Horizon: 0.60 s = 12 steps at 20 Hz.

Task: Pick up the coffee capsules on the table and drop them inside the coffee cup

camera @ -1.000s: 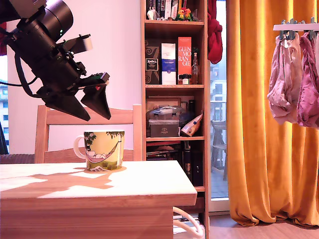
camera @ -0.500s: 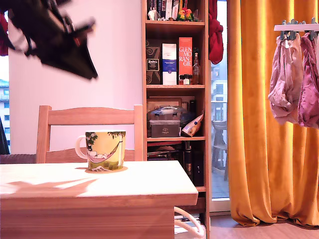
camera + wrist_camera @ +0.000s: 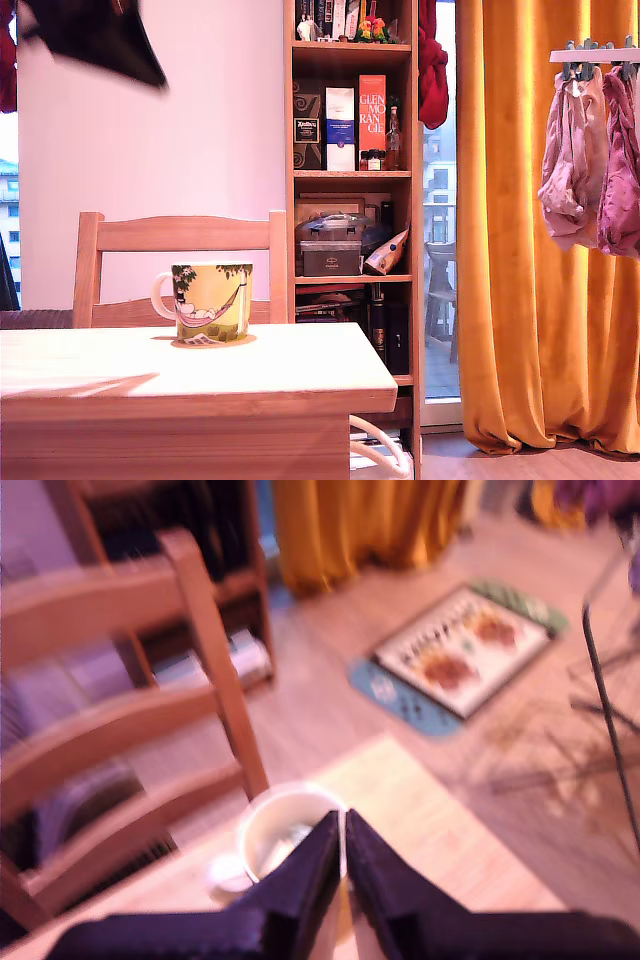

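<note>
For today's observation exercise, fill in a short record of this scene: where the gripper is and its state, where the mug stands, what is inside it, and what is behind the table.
gripper: raised high above the table, blurred, fingertips close together, nothing visible between them
coffee cup: upright on the table, handle toward the exterior view's left
cup contents: something pale inside, too blurred to identify
capsules on tabletop: none visible
behind table: wooden chair, bookshelf

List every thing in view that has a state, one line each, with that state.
gripper: raised high above the table, fingers closed together, nothing visible between them.
coffee cup: upright on the table, something pale inside, too blurred to identify.
table: no capsule visible on it.
chair: upright behind the table.
</note>
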### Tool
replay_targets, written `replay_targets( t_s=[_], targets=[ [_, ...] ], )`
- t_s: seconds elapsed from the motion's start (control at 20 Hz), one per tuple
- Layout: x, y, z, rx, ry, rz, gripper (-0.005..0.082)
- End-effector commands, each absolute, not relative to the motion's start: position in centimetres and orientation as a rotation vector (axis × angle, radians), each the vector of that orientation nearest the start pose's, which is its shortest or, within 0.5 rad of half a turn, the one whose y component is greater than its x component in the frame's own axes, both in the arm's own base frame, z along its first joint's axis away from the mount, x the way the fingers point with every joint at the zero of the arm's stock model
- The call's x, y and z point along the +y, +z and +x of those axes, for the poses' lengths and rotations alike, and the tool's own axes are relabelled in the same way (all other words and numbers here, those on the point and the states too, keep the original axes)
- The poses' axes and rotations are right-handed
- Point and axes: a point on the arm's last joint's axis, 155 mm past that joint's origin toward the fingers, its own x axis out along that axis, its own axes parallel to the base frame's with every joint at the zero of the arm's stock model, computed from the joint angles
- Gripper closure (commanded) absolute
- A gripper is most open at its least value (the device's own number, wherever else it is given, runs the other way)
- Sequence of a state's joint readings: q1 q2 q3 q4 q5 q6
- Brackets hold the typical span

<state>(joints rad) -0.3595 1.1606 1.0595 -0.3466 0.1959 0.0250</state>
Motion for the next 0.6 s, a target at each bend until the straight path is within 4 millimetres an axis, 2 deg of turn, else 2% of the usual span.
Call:
replay_targets(
  t_s=[0.0, 0.2, 0.45, 0.55],
  targets=[
    [-16.5, 25.4, 34.3, 0.485, -0.538, 0.046, 0.0786],
    [-14.9, 25.8, 32.2, 0.441, -0.508, 0.038, 0.0786],
    [-11.7, 25.2, 29.9, 0.385, -0.444, 0.017, 0.0786],
    [-11.0, 25.7, 29.2, 0.339, -0.437, -0.011, 0.0786]
  ],
)
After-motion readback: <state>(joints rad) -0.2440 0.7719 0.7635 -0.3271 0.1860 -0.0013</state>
